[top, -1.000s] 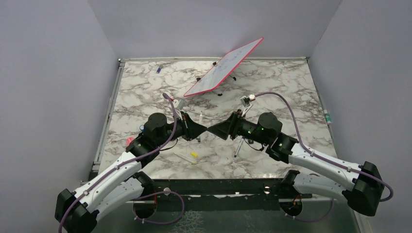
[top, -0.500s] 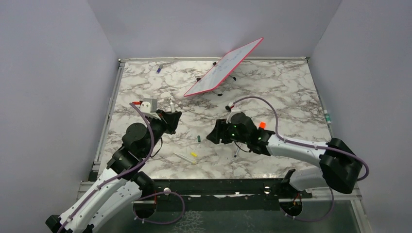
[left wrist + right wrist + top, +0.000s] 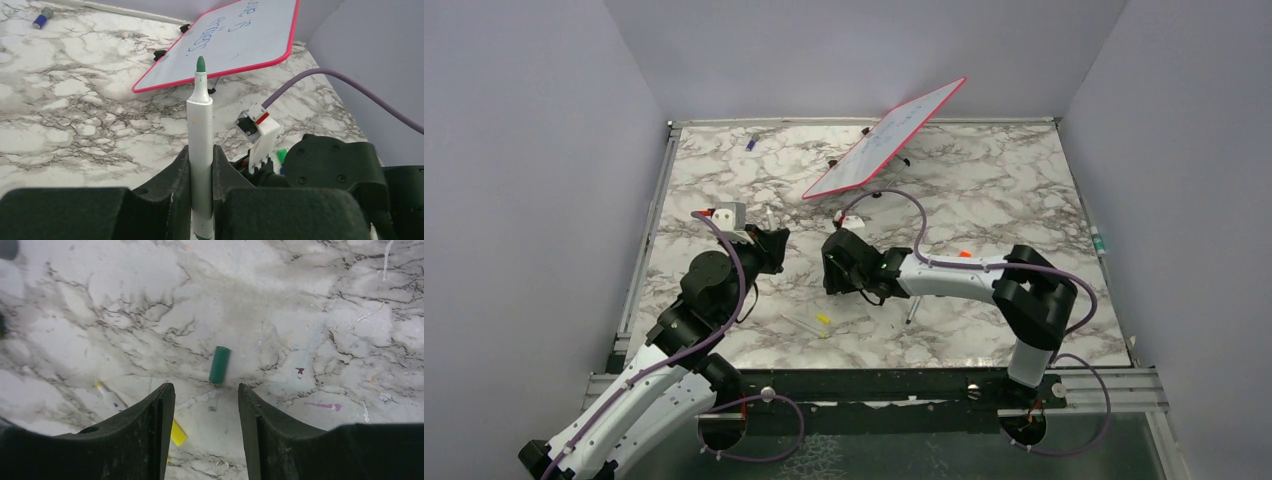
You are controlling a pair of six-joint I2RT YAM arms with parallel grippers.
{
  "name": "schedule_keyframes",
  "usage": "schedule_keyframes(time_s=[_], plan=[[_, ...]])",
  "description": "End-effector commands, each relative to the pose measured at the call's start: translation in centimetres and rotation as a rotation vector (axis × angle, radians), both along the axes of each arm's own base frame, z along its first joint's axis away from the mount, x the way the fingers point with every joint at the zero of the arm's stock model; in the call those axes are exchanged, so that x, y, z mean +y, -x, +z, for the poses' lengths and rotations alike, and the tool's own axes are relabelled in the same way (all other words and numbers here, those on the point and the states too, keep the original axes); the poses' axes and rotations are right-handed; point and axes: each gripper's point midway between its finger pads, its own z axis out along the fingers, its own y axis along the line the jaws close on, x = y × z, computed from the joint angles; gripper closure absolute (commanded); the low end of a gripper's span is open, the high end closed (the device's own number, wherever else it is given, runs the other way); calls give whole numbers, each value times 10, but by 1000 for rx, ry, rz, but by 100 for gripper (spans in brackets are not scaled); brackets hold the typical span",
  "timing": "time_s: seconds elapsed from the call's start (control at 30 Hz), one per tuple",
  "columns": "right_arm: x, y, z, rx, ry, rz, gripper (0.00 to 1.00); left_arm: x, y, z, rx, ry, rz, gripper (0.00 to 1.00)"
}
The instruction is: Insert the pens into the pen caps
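Green cap (image 3: 219,364) on marble table (image 3: 984,170), just beyond right gripper (image 3: 205,390), fingers apart | left gripper (image 3: 201,165) clamped on green-tipped white pen (image 3: 199,130) | lilac walls (image 3: 874,50) enclose the table.

Green-tipped white pen (image 3: 200,150), green cap (image 3: 219,364), grey-veined white marble table (image 3: 1004,170), red-edged whiteboard (image 3: 879,145)
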Motion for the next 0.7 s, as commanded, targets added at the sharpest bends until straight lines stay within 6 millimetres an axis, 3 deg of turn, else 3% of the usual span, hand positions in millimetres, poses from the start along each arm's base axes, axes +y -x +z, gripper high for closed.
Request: schedule_keyframes(time_s=[0.0,0.27,0.5,0.67], plan=[[-10,-6,-24,-10,133,-68,48,7,-2,2,-4,-11,39,100],[4,-9,-41,-21,185,-54,57,5,-3,0,3,-18,32,100],[2,-9,-58,-26,255,-58,65,5,-3,-1,6,-20,31,100],[-8,1,-63,11,300,-55,77,4,-4,0,20,-40,27,100]])
